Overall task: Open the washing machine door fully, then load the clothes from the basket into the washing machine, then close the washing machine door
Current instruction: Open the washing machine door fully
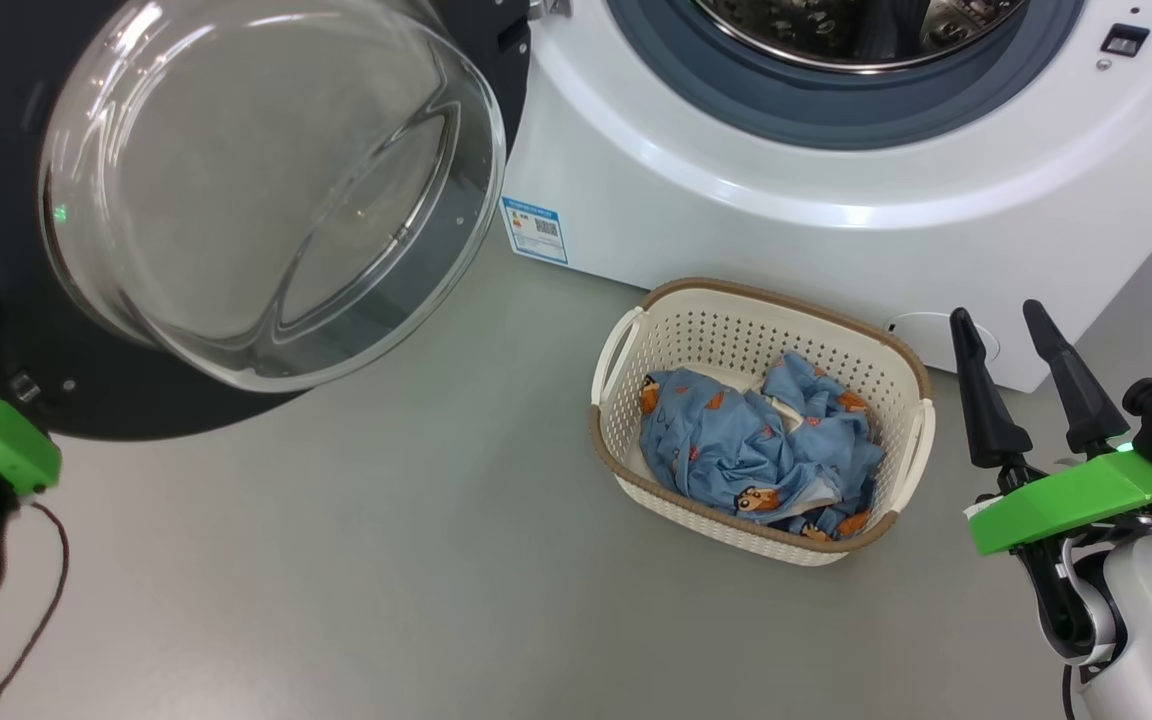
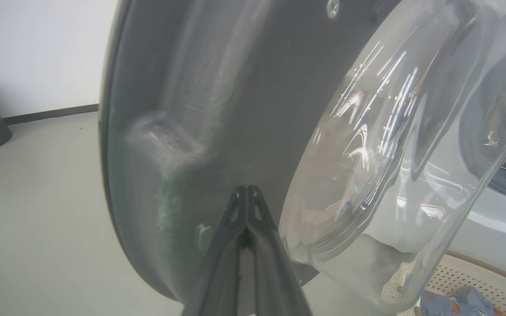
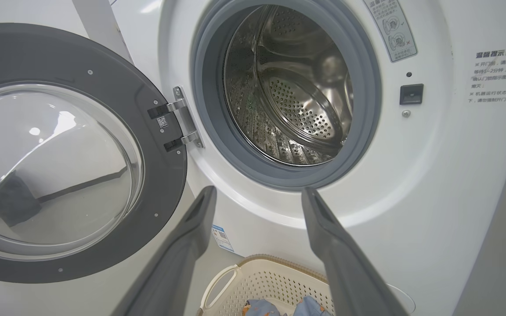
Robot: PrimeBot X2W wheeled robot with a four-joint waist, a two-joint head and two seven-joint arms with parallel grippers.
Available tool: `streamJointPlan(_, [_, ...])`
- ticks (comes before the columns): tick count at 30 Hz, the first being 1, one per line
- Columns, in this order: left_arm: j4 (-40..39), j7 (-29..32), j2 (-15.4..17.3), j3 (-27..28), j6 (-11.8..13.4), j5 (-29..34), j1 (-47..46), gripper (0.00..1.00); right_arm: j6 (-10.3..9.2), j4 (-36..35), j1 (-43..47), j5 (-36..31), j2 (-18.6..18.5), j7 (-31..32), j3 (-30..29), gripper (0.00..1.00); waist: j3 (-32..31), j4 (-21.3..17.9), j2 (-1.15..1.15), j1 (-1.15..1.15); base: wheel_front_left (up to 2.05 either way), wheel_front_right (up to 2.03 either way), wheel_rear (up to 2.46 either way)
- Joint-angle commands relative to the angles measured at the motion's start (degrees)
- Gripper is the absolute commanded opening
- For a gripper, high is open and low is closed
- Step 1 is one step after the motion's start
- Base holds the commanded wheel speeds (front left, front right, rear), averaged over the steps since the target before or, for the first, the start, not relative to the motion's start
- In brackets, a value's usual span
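Head view: door point(image 1: 266, 190) swung wide at 10 o'clock. Washer point(image 1: 736, 220) at 1. Basket point(image 1: 776, 295) on floor, centre, long axis roughly 9-to-3. Clothes point(image 1: 746, 440) heaped inside. Right gripper point(image 1: 996, 312) at 4, jaws apart, empty. Clothes at its 8 o'clock; right arm nearer.
Left wrist view: left gripper point(image 2: 246, 193) jaws together, tips by door's inner face.
Right wrist view: basket at 6, below jaws.
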Motion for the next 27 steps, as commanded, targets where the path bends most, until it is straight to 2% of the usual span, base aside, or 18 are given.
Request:
streamJointPlan(1, [-1.8,-0.8,3.8,0.9,0.1,-0.8,0.7,0.0,0.32,-1.2,0.5,0.1,-0.1,-0.5,0.7,1.0,-0.7,-0.4,0.0,0.0,0.0,0.0,0.0])
streamJointPlan(8, [-5.3,-2.3,4.6,-1.6,0.1,-1.9,4.8,0.0,0.32,-1.5,1.7,0.2,0.2,-0.5,1.0,1.0,-1.7,-1.6,0.0,0.0,0.0,0.0,0.0])
streamJointPlan(9, [-5.9,-2.5,4.7,-1.8,0.1,-2.0,5.3,0.16,0.32,-1.5,1.8,0.2,0.1,-0.5,1.2,1.0,-1.9,-1.9,0.0,0.0,0.0,0.0,0.0])
streamJointPlan(10, [-6.5,-2.7,4.8,-2.0,0.1,-2.1,6.0,0.46,0.32,-1.4,1.8,0.2,0.0,-0.5,1.2,1.0,-2.0,-2.2,0.0,0.0,0.0,0.0,0.0])
streamJointPlan(11, [-7.2,-2.9,4.8,-2.0,0.1,-2.2,6.6,1.0,0.32,-1.5,1.9,0.2,0.0,-0.5,1.2,1.0,-2.2,-2.5,0.0,0.0,0.0,0.0,0.0])
streamJointPlan(18, [-14.3,-4.2,4.6,-1.8,1.0,-1.9,11.5,1.0,0.32,-2.2,3.1,0.4,0.1,-0.5,1.3,1.0,-4.0,-4.5,0.0,0.0,0.0,0.0,0.0])
streamJointPlan(24, [-22.0,-4.4,3.8,-1.1,3.4,-2.0,16.4,1.0,0.32,-3.7,4.0,0.8,-0.1,-0.5,2.1,1.0,-5.3,-6.5,0.0,0.0,0.0,0.0,0.0])
streamJointPlan(27, [-27.2,-4.5,3.4,-0.2,5.5,-2.4,19.9,1.0,0.32,-4.2,4.2,0.9,-0.2,-0.5,2.5,1.0,-5.8,-8.1,0.0,0.0,0.0,0.0,0.0])
